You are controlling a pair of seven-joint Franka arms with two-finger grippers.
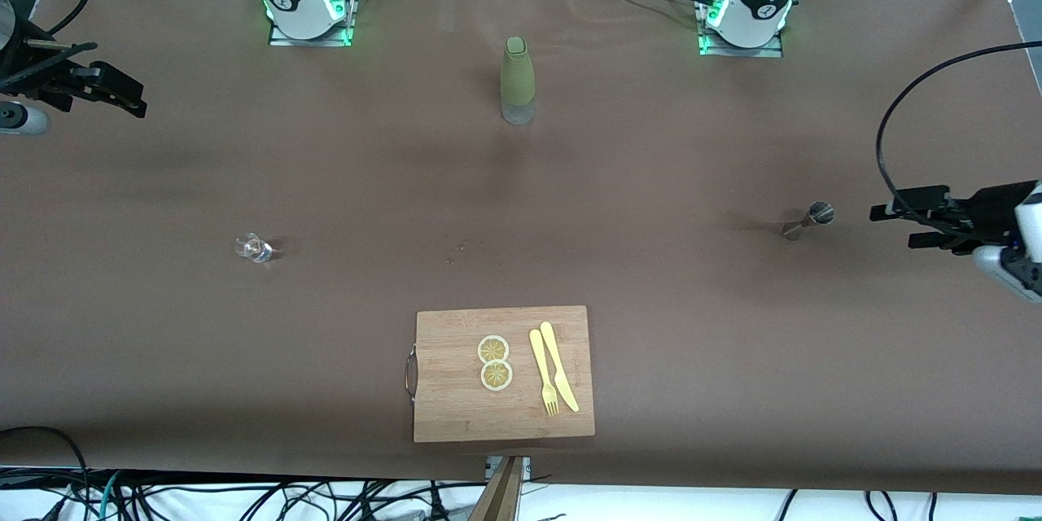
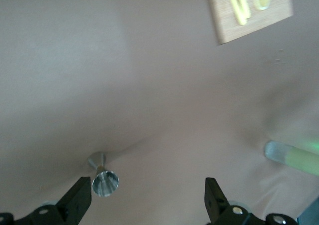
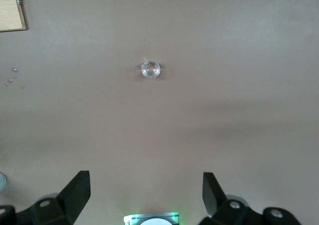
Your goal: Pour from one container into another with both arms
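A small clear glass (image 1: 254, 247) stands on the brown table toward the right arm's end; it also shows in the right wrist view, glass (image 3: 150, 70). A metal jigger (image 1: 810, 220) stands toward the left arm's end. In the left wrist view the jigger (image 2: 103, 177) lies close by one fingertip (image 2: 79, 197). My left gripper (image 1: 891, 226) hangs open beside the jigger, holding nothing. At its own end of the table my right gripper (image 1: 114, 81) hangs open and empty. Both grippers, left gripper (image 2: 148, 195) and right gripper (image 3: 145, 190), show wide-apart jaws.
A green bottle (image 1: 517, 80) stands upright between the two arm bases. A wooden cutting board (image 1: 456, 407) lies near the table's front edge with two lemon slices (image 1: 494, 362), a yellow fork (image 1: 543, 372) and a knife (image 1: 559, 364). Cables hang along the table's edges.
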